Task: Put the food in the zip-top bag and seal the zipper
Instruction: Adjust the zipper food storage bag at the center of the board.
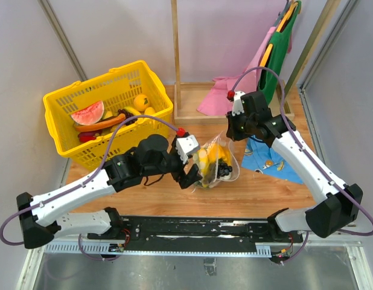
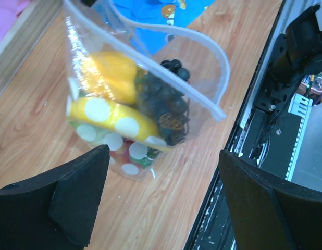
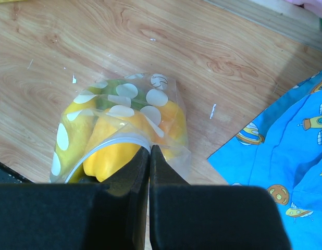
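Zip-top bag (image 2: 202, 88), unsealed. Right claw (image 3: 149, 148) clamped on zipper (image 3: 114, 139); left claw (image 2: 163, 156) wide, empty, beside bag. Likely hazard: slippage, food (image 2: 114, 78) spills.

Bright, even light falls from overhead in the top view. The arms (image 1: 84, 190) throw only soft, pale shadows on the wooden counter (image 1: 265, 193), and the grey walls (image 1: 114, 36) look washed out. The frame posts (image 1: 174, 54) lean outward toward the corners, a mild wide-angle bend. In the left wrist view white glare streaks the upper left side of the zip-top bag (image 2: 200, 83), and the whole picture is slightly soft. The left end effector (image 2: 163, 153) reads as flat black with blurred edges. The right wrist view is sharper: the wood grain is crisp, while the right end effector (image 3: 149, 151) is a featureless dark mass along the bottom.
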`<state>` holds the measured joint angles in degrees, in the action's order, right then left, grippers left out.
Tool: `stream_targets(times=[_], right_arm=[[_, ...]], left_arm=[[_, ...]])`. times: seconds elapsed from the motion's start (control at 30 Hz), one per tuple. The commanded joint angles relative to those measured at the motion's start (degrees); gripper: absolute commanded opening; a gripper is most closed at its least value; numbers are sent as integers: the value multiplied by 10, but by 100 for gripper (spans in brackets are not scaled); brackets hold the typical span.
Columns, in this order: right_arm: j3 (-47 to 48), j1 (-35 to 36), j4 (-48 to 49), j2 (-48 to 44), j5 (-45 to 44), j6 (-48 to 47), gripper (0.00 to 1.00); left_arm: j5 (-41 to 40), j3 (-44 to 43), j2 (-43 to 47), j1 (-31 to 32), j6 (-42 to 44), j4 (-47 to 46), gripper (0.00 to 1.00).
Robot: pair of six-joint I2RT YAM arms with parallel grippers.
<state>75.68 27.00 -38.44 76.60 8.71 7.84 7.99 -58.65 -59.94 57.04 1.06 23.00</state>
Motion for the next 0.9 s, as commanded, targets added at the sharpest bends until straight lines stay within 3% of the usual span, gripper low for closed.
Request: stream_targets(times=[0.0,0.27,0.5,0.87], right_arm=[[30,-14,-11,5,-10,35,1],[26,-14,-10,3,-4,52,1],[21,-14,-10,-4,-1,59,1],[12,-14,-11,-17,-5,64,1]], left_arm=[[-88,24,-6,65,1,-102,89],[-222,47,-42,159,30,-160,89],[-295,51,-90,196,33,-192,84],[-307,55,-126,200,18,-221,69]])
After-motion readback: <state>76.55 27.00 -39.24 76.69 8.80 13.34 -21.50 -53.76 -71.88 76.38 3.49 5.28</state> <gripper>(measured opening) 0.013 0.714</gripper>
